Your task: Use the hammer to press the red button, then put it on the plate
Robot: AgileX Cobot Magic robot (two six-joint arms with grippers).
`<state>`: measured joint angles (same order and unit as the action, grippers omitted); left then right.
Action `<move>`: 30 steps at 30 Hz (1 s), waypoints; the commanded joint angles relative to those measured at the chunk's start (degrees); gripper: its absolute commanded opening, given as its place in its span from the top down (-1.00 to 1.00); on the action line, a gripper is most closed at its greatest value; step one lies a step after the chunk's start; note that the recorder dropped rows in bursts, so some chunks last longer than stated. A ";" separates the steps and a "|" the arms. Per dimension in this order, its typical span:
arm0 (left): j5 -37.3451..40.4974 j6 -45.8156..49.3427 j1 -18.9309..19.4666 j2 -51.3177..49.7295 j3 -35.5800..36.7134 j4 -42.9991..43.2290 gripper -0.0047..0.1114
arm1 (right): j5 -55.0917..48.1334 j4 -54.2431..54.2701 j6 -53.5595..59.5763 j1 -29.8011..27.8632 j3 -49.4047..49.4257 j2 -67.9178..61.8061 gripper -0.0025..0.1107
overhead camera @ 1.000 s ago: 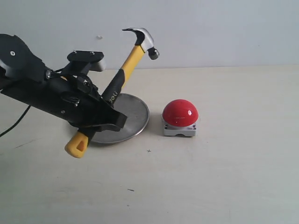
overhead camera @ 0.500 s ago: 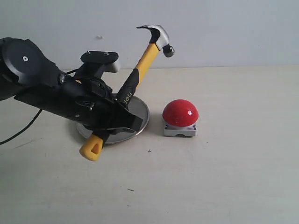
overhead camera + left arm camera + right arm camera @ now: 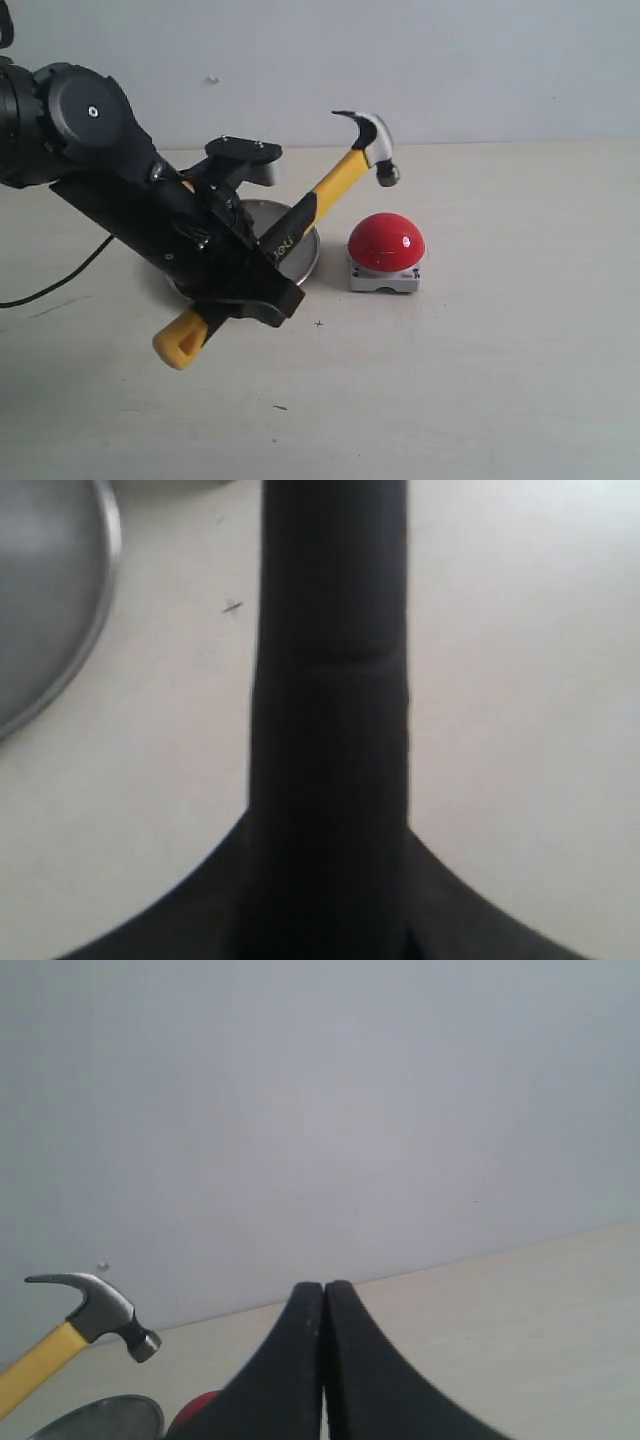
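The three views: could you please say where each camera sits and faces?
Exterior: off the arms, facing table and wall; left pincer grips the hammer near plate and red button.
Left wrist: looks down at table and plate rim; a dark column, pincer or handle, fills the middle.
Right wrist: faces the wall almost level; shut right pincer in front.
Shared: all three show the plate.
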<state>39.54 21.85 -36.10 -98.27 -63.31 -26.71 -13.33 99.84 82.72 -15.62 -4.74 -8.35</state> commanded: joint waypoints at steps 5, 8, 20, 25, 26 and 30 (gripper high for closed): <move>-0.18 -23.18 -5.34 0.76 -1.30 23.41 0.92 | -0.37 0.11 -0.07 -0.18 0.33 0.31 0.96; -0.60 -31.75 -8.96 0.76 -1.84 31.32 0.92 | -0.37 0.11 -0.07 -0.18 0.33 0.31 0.96; -5.12 -51.00 -17.02 0.71 -3.30 41.53 0.92 | -0.37 0.11 -0.07 -0.18 0.33 0.31 0.96; -7.51 -53.42 -19.48 -1.01 -3.30 41.42 0.92 | -0.37 0.11 -0.07 -0.18 0.33 0.31 0.96; -7.64 -53.82 -19.48 -1.44 -3.30 41.42 0.92 | -0.37 0.11 -0.07 -0.18 0.33 0.31 0.96; -7.89 -54.84 -19.24 -3.51 -3.30 41.53 0.92 | -0.37 0.11 -0.07 -0.18 0.33 0.31 0.96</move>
<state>34.75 -31.57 -55.63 -101.45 -65.85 13.32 -13.33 99.84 82.72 -15.62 -4.74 -8.35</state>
